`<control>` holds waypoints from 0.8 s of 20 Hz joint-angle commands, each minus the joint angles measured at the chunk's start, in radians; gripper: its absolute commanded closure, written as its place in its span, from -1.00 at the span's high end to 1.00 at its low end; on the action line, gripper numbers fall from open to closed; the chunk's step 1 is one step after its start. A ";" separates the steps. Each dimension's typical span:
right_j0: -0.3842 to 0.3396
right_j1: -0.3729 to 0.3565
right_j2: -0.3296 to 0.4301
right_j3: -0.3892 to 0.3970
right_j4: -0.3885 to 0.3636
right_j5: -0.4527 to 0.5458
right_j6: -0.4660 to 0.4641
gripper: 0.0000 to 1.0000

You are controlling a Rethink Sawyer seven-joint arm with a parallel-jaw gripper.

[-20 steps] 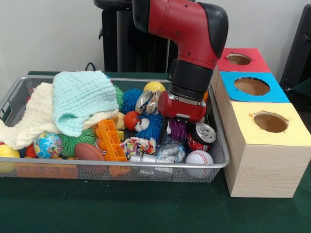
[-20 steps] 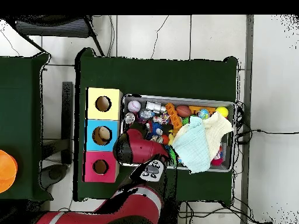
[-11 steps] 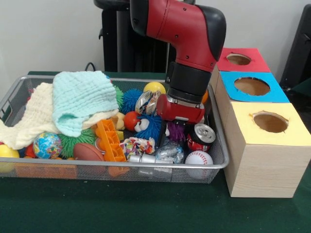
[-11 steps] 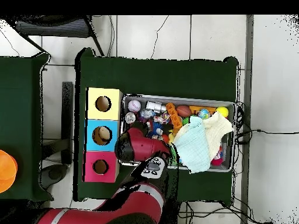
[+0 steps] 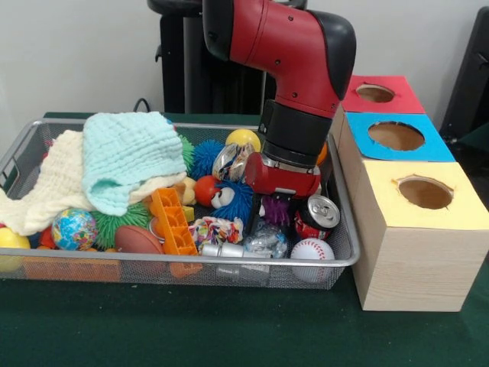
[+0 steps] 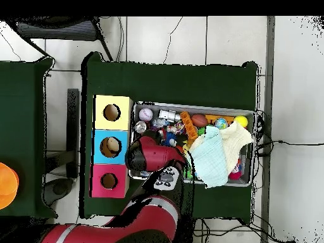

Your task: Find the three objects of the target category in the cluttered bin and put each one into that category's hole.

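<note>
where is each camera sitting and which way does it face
Front view: low at the table's edge across from the robot, facing the wire bin, the three sorting boxes and the wall; shows the red arm reaching down into the bin.
Overhead view: above the table, looking straight down; the red arm enters from the bottom edge over the bin.
Shared: both show the bin, the mint cloth and the yellow, blue and red boxes.

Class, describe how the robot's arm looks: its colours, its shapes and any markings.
The arm is glossy red, thick and rounded, with a black cap at its elbow. A black collar leads to a red wrist block. From overhead, a grey panel with dark buttons shows. The hand is hidden.
</note>
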 commanded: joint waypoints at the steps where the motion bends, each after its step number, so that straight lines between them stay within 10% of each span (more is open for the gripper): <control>1: -0.042 0.016 -0.028 -0.223 0.034 -0.084 0.132 1.00; 3: -0.044 0.015 -0.028 -0.227 0.035 -0.067 0.136 1.00; 4: -0.055 0.007 -0.011 -0.220 0.030 -0.063 0.149 -1.00; 16: -0.053 0.005 -0.010 -0.196 0.050 -0.107 0.186 -1.00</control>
